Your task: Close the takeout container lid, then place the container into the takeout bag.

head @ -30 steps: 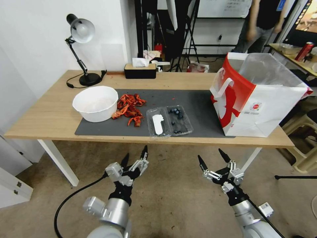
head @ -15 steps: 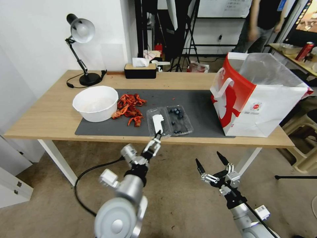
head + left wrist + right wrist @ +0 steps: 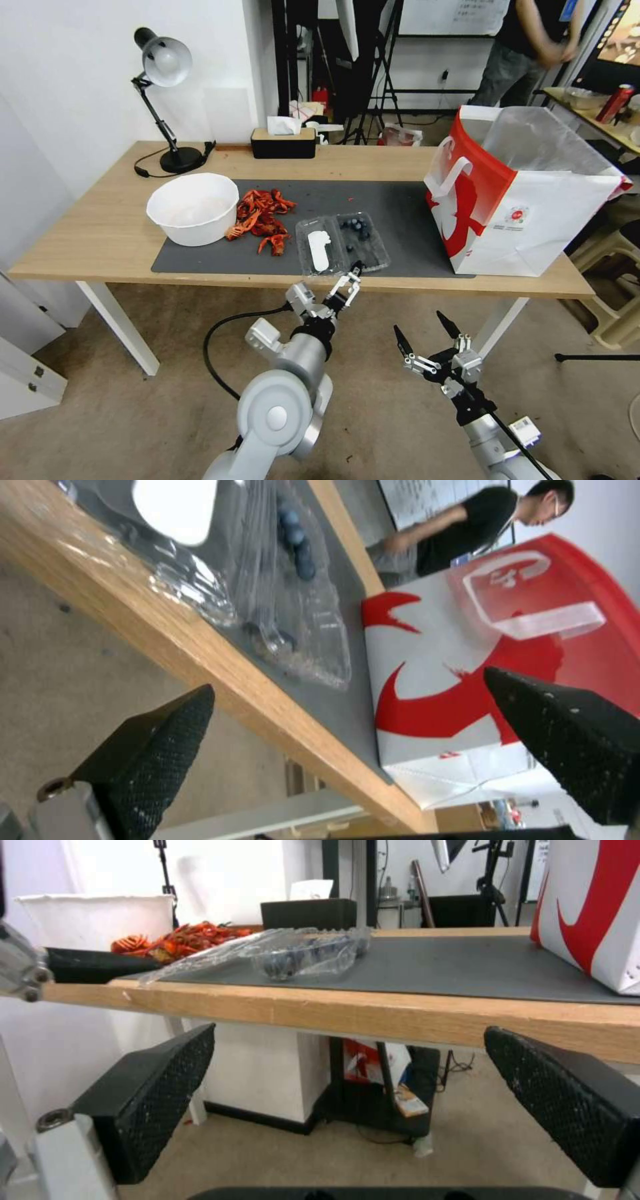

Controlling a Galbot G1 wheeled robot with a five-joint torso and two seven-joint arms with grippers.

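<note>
the takeout container (image 3: 342,244) lies open on the mat near the table's front edge, lid (image 3: 319,248) flat, with the left gripper (image 3: 348,279) wide open and empty just before it, so flipping the lid shut looks next, while the right gripper (image 3: 423,337) waits open below.

takeout container (image 3: 342,243) open on mat (image 3: 400,207), takeout bag (image 3: 520,200) right, bowl (image 3: 193,208) left

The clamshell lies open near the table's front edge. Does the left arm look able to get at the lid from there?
Probably yes. The left pincer is open at the table edge, right before the lid of the takeout container. Nothing stands between them; the crayfish shells lie farther back.
</note>
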